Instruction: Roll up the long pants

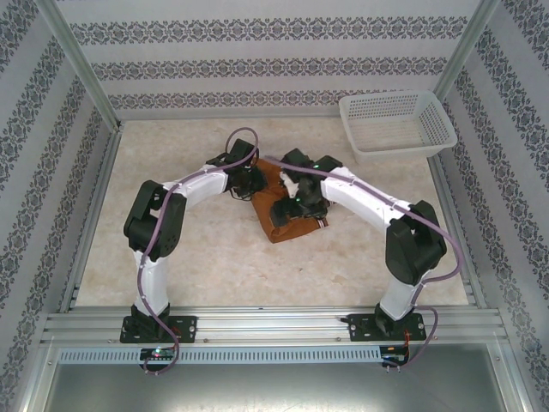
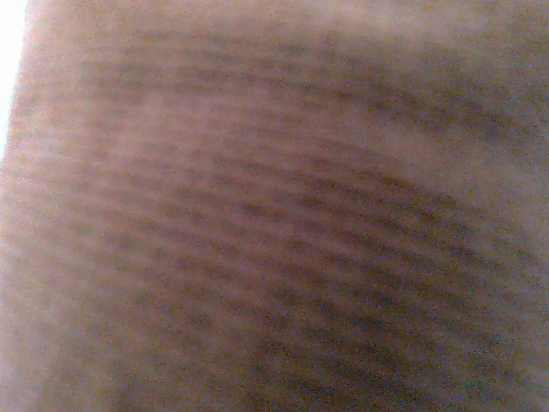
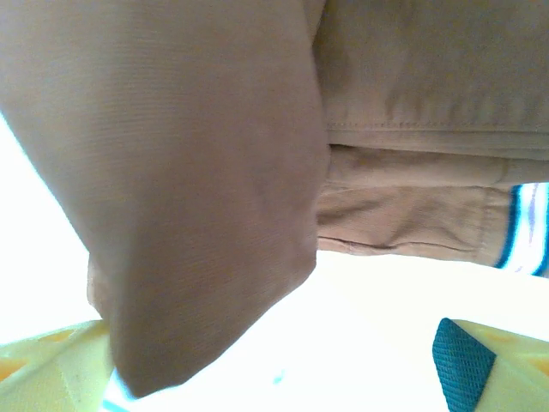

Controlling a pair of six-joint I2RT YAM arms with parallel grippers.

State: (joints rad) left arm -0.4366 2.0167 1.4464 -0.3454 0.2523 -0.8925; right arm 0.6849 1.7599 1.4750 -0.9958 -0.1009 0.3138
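The long pants (image 1: 289, 228) lie as a compact rust-brown bundle in the middle of the table, with a bit of pale striped waistband (image 1: 322, 223) at the bundle's right edge. My left gripper (image 1: 250, 185) is pressed down at the bundle's upper left. Its wrist view holds blurred brown cloth (image 2: 274, 206) right against the lens, and its fingers are hidden. My right gripper (image 1: 288, 209) is moving above the bundle. Its yellow fingers (image 3: 502, 369) stand wide apart and open, and a fold of the pants (image 3: 189, 172) hangs beside the left one. The waistband (image 3: 527, 227) shows at the right.
A white mesh basket (image 1: 396, 124) stands at the back right corner of the marbled table (image 1: 171, 257). Aluminium rails and patterned walls enclose the table on three sides.
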